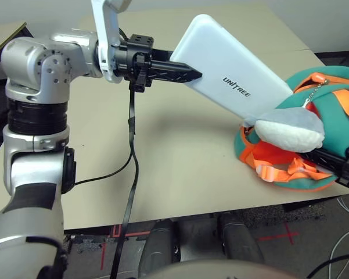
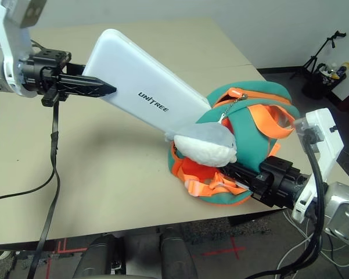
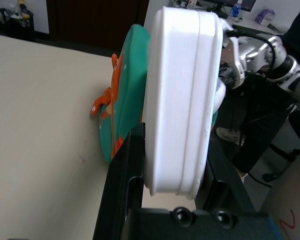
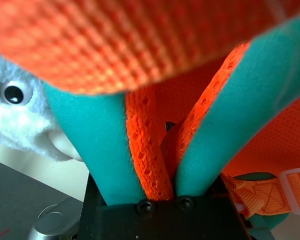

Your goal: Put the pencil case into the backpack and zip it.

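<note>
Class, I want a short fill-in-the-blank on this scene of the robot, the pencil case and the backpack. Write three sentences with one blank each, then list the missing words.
1. The left gripper holds the white ____ by one end, tilted above the table.
2. The word printed on the pencil case is ____.
3. The right gripper is shut on the fabric of the ____, beside the plush toy.

Missing words: pencil case; UNITREE; backpack

The table (image 1: 180, 168) lies open left of the backpack (image 2: 249, 125); the plush toy (image 2: 206, 144) and pencil case (image 2: 145, 87) crowd its opening.
</note>
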